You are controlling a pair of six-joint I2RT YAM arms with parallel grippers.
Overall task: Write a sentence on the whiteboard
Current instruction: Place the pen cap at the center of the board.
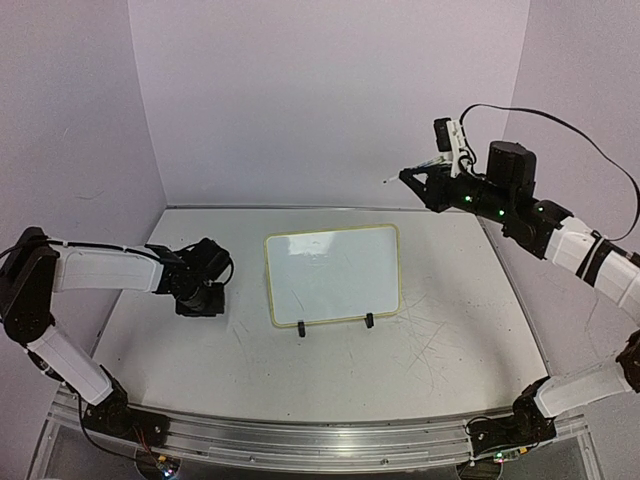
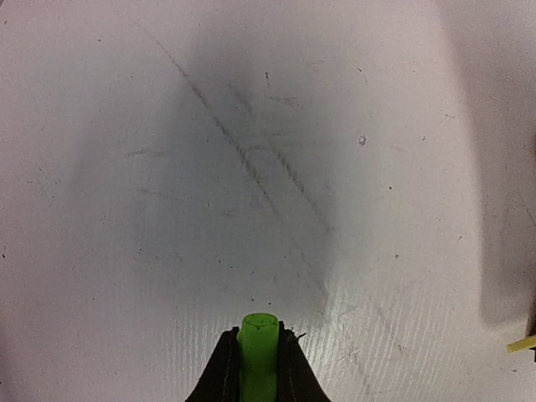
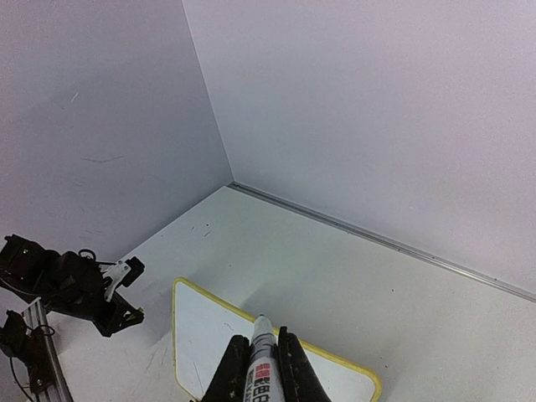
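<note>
A robot lab's test cell: a scuffed white tabletop (image 1: 450,350) boxed in at its back and side edges by bare lilac walls (image 1: 330,100), a left arm (image 1: 100,268) and right arm (image 1: 570,245) bolted to a metal rail (image 1: 320,438) along its near edge, a black cable (image 1: 575,128) trailing loose.

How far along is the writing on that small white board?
Done: the green plastic cap looks pulled off, clamped in the left pincer. In hand: the right pincer holds the white marker pen raised, clear of the small yellow-rimmed whiteboard. Left: the whole sentence; no writing shows on it.
</note>
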